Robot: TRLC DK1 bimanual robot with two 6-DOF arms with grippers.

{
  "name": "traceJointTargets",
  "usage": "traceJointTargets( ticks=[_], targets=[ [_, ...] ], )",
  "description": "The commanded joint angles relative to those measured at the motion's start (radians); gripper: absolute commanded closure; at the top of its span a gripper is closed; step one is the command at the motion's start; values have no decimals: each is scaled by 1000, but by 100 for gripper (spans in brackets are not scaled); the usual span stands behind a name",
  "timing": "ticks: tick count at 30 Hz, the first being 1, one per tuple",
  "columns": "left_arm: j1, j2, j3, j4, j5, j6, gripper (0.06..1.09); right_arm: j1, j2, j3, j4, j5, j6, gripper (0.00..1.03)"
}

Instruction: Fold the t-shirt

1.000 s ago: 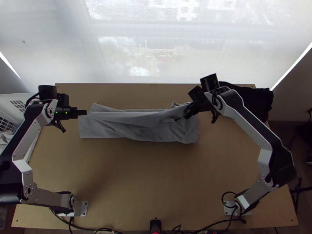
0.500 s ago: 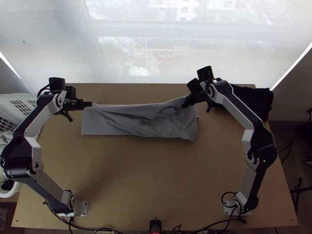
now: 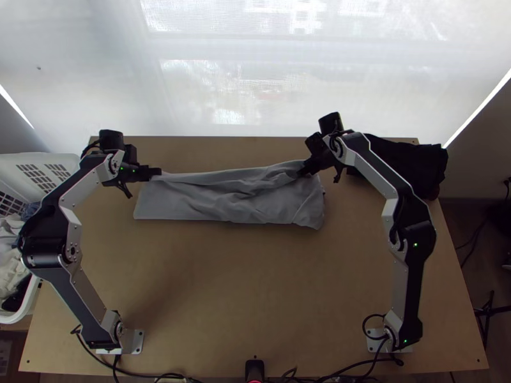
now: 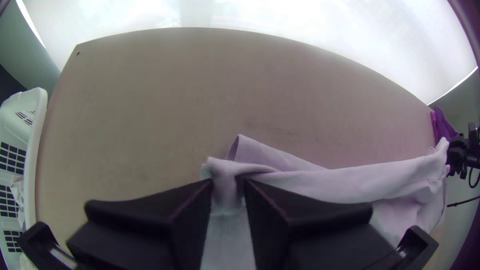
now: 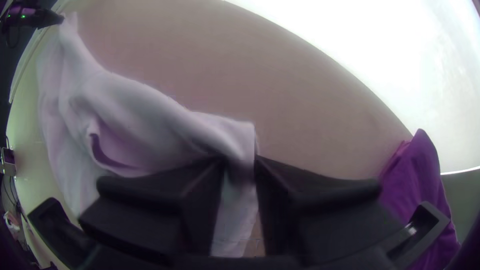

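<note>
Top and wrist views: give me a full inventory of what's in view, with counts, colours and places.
T-shirt: one, grey, a wrinkled strip across the table's far half
Dark cloth: one heap, black, far right corner
Basket: one, white, beyond the table's left edge
Clothes in it: uncounted, mostly white
Table: one, light wood, under the arms
Window covering: pale, behind the table
Small device: one, black, near edge, middle
Cables: several, black, along the near edge
Left arm, right arm: two, silver-grey and black, bases near left and near right
Left gripper, right gripper: two, black, jaws closed on the shirt's far side, one towards each end
</note>
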Motion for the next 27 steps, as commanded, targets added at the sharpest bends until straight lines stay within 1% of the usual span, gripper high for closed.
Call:
traceJointTargets(
  ticks=[1,7,11,16,21,27],
  targets=[
    [-7,-8,5,-40,3,-11,13,-14,19,16,-24,1,9,4],
    [7,-89,-12,-235,10,-2,11,-14,-111,-5,-47,-2,39,4],
    [13,-126,-83,-244,10,19,11,23,-211,-47,-47,-2,59,4],
    [11,-129,-117,-239,12,13,11,129,-309,-125,-47,-2,75,4],
    [-10,-103,-112,-221,10,-7,11,236,-323,-220,-47,-2,75,4],
    [-35,-60,-100,-212,12,-27,11,305,-311,-321,1,-2,76,4]
  ],
)
